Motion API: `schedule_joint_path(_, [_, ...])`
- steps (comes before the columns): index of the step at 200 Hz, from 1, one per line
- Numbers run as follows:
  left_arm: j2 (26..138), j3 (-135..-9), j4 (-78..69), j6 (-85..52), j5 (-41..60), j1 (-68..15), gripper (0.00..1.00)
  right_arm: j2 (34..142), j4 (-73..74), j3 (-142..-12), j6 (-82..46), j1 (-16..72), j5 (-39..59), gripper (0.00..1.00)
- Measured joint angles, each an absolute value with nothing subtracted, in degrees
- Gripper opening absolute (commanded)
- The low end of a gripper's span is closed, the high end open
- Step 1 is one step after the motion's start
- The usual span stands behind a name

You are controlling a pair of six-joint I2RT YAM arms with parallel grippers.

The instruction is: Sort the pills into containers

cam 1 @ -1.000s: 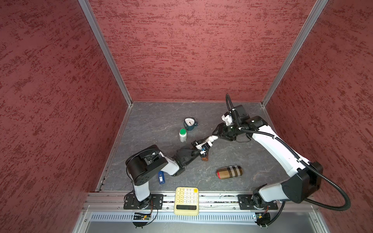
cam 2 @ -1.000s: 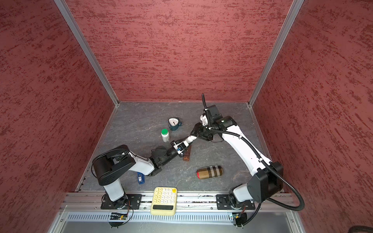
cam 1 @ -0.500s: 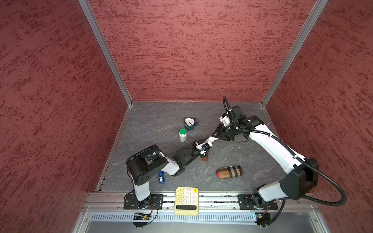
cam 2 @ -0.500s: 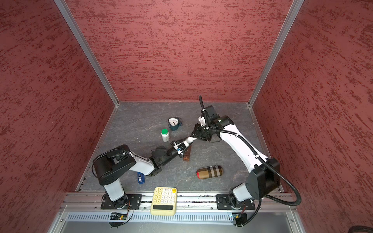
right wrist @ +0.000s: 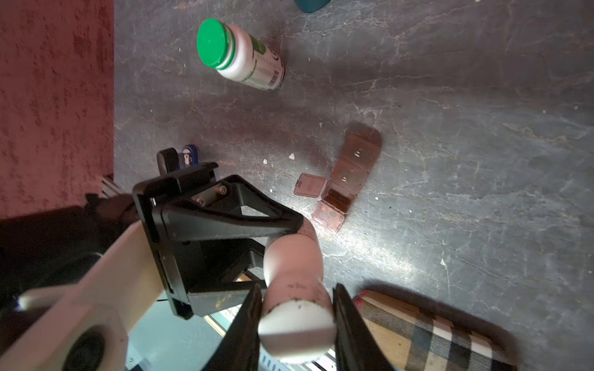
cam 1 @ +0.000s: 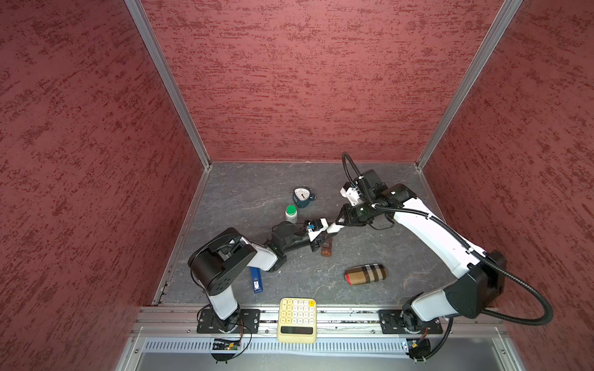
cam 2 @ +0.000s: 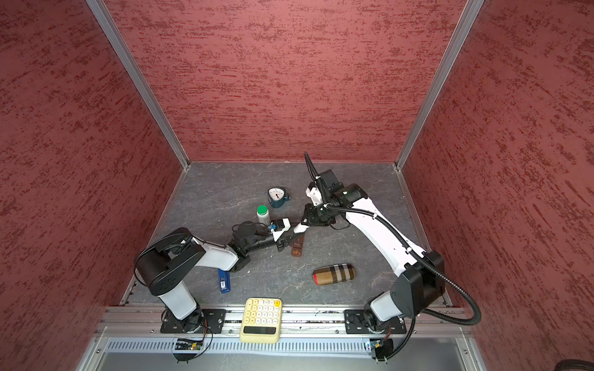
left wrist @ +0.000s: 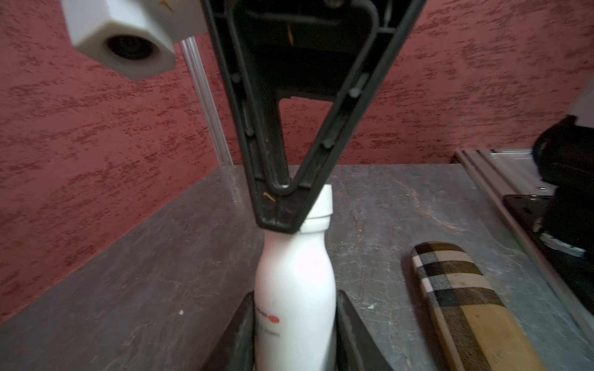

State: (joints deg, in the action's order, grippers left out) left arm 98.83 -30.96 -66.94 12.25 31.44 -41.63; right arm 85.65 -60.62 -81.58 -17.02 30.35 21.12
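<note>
A white bottle [cam 1: 332, 227] hangs well above the floor mid-scene, held at both ends. My left gripper [left wrist: 295, 334] is shut on its body [left wrist: 295, 289]. My right gripper [right wrist: 295, 321] is shut on its capped end [right wrist: 297, 331], and one of its fingers [left wrist: 283, 205] covers the cap in the left wrist view. The containers [right wrist: 347, 173], a brown strip of small compartments, lie on the floor under the bottle [cam 1: 326, 249], with one lid [right wrist: 308, 184] flipped open. No pills show in any view.
A green-capped white bottle [cam 1: 291, 213] and a blue dial gauge [cam 1: 302, 196] stand behind the grippers. A tan plaid case [cam 1: 365, 274] lies to the front right, a blue stick [cam 1: 256, 279] by the left arm, and a yellow calculator [cam 1: 297, 319] on the front rail.
My right gripper's jaws have closed onto the bottle's capped end and its wrist has shifted slightly. The left arm and the bottle have turned a little.
</note>
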Motion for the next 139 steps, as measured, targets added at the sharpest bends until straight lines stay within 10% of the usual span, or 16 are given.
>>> schedule_joint_path(139, [98.35,-30.96,-64.77,8.4,37.08,-40.45,0.0,85.58,-65.25,-83.74,-12.29,31.07,19.2,0.83])
